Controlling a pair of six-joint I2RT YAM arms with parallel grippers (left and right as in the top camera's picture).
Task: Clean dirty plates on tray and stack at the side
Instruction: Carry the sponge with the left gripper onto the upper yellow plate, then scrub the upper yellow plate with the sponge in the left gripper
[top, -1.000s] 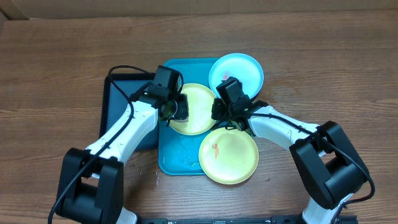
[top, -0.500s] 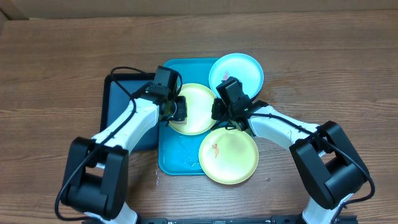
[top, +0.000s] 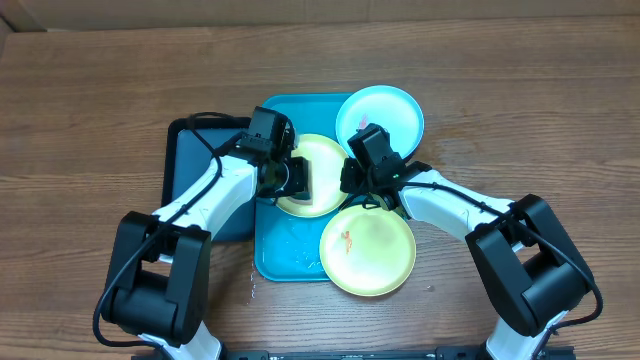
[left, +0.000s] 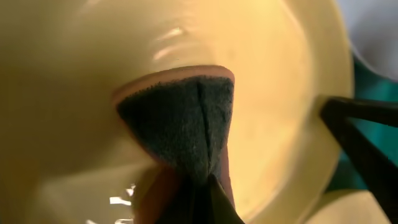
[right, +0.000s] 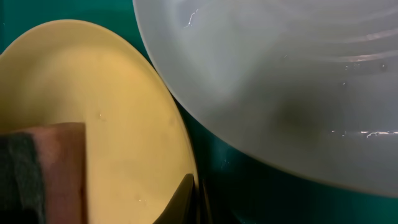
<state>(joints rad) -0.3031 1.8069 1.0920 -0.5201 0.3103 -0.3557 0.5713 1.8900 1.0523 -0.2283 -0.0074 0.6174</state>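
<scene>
Three plates lie on the turquoise tray (top: 283, 252). The middle pale yellow plate (top: 326, 160) is under both grippers. My left gripper (top: 295, 181) is shut on a sponge (left: 180, 118), its pink face pressed into that plate (left: 74, 74). My right gripper (top: 352, 180) is shut on the same plate's right rim (right: 180, 143), its fingertips (right: 186, 199) pinching the edge. The cyan plate (top: 388, 112) sits at the back right and fills the top of the right wrist view (right: 280, 81). The front yellow plate (top: 370, 252) carries an orange smear (top: 346, 241).
A dark navy tray (top: 193, 180) lies against the turquoise tray's left side, under the left arm. Wet specks mark the tray floor (top: 297, 245) in front of the middle plate. Bare wooden table (top: 520, 120) surrounds everything.
The left gripper has slid the sponge a little to the right across the middle yellow plate. The right gripper and the plates have stayed put.
</scene>
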